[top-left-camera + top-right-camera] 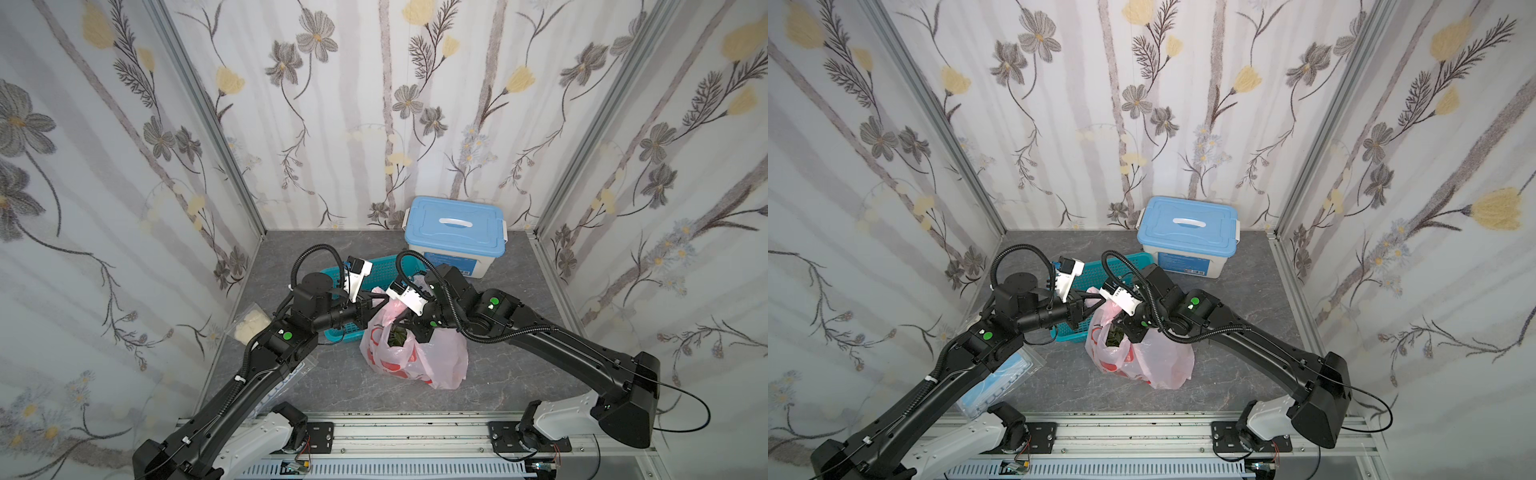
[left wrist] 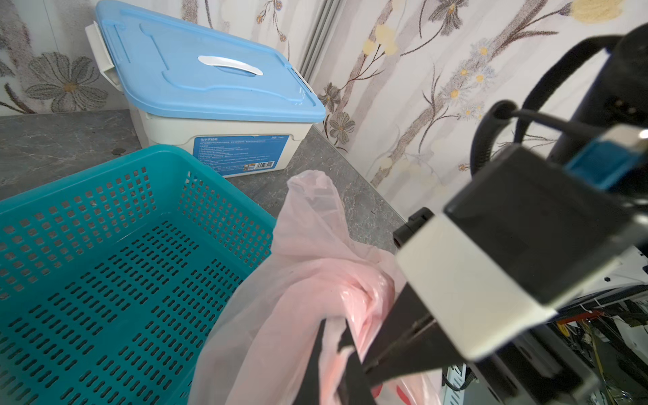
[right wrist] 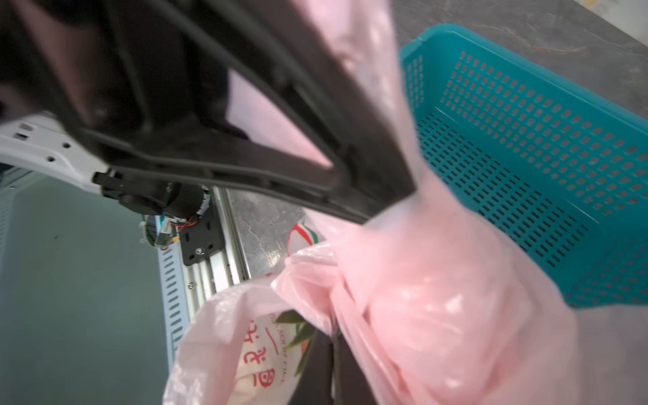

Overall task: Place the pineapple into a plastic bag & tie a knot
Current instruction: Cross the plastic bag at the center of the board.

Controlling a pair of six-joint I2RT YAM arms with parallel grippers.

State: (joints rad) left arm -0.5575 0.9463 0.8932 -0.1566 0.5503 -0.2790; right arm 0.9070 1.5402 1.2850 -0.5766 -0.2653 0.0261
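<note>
Pink film fills the middle of the table: the bag [image 1: 419, 357] stands there, upright and bulging. Through its open mouth I can see the green leaves of the pineapple [image 1: 397, 336], and the right wrist view shows the same leaves beside the red print. So the first half of the job looks done to me; the fruit is inside.

The left gripper [image 2: 335, 350] comes in from 9 o'clock of the bag. Its jaws are pressed together on a fold of pink film at the top edge. One handle [image 2: 312, 196] rises loose beyond it. The right gripper [image 3: 331, 371] comes from 3 o'clock and is closed as well, pinching the bag at the rim near the leaves. The two grippers are very near to each other above the mouth.

What is left, I think, is all of the tying. I see no knot; the mouth gapes, and the film is only bunched where it is held. Whether the handles are already crossed I cannot tell, because the arms hide that place.

The basket [image 1: 380, 264] lies just beside the bag at 11 o'clock and looks empty. The box [image 1: 455, 226] is at 1 o'clock, apart from the bag.
</note>
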